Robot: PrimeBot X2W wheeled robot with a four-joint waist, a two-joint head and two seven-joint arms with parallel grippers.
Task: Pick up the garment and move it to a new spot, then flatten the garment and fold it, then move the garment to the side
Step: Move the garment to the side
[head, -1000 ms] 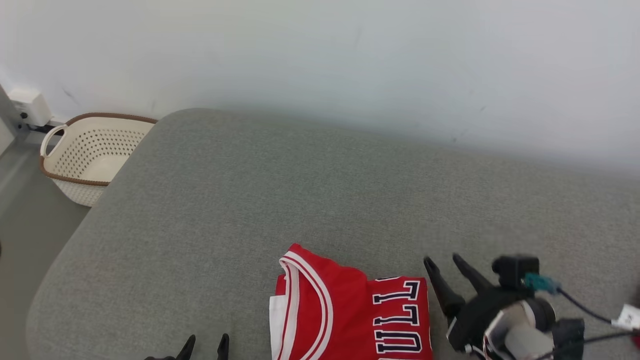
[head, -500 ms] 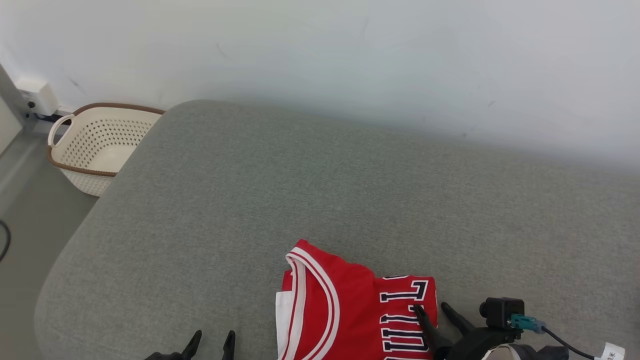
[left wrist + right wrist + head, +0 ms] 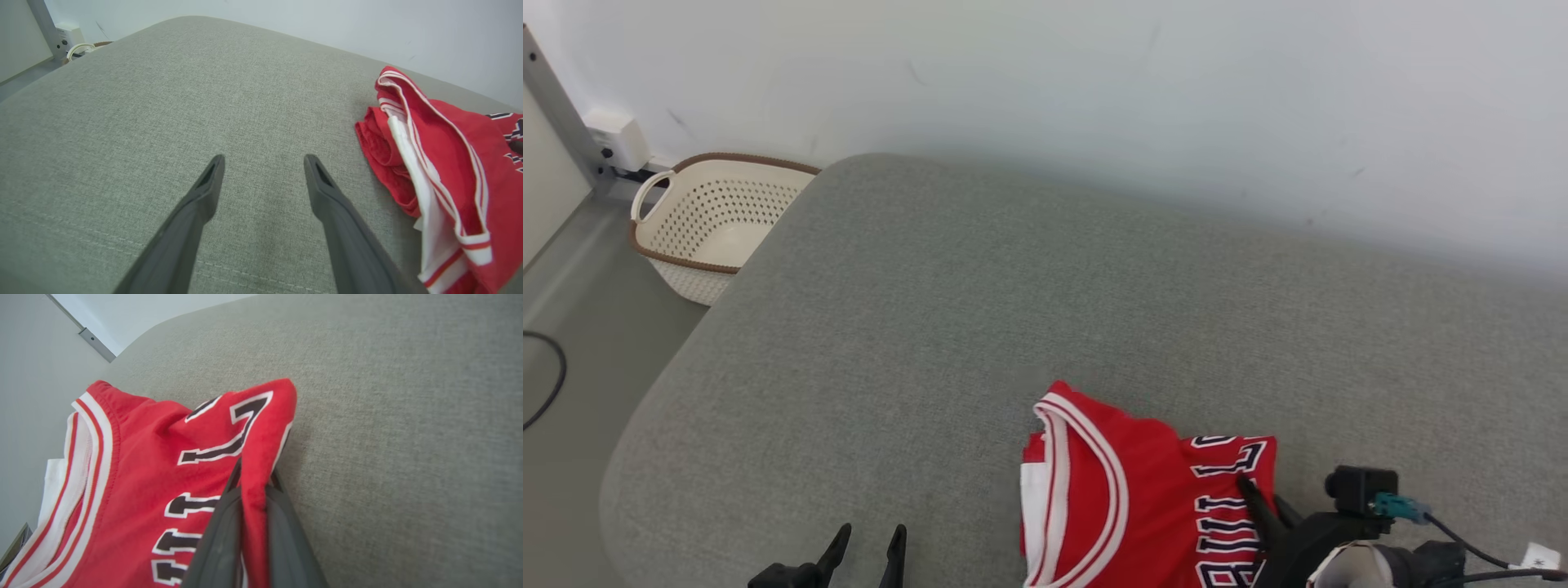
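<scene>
The garment (image 3: 1127,498) is a folded red jersey with white trim and dark lettering, lying near the front of the grey cushion (image 3: 1013,310). My right gripper (image 3: 1262,500) is shut on the jersey's right edge; in the right wrist view the red cloth (image 3: 253,457) is pinched up between the two dark fingers (image 3: 222,522). My left gripper (image 3: 866,543) stands open over bare cushion, left of the jersey. From the left wrist, its fingers (image 3: 204,196) are spread with nothing between them, and the jersey (image 3: 441,171) lies off to the right.
A cream perforated basket (image 3: 707,224) with a brown rim stands on the floor beside the cushion's far left corner. A pale wall (image 3: 1094,90) runs behind the cushion. A dark cable (image 3: 547,384) lies on the floor at left.
My right gripper has moved onto the jersey's right edge and shut on the cloth. The head camera has shifted, so the whole scene slid rightward. The left gripper stays open.
</scene>
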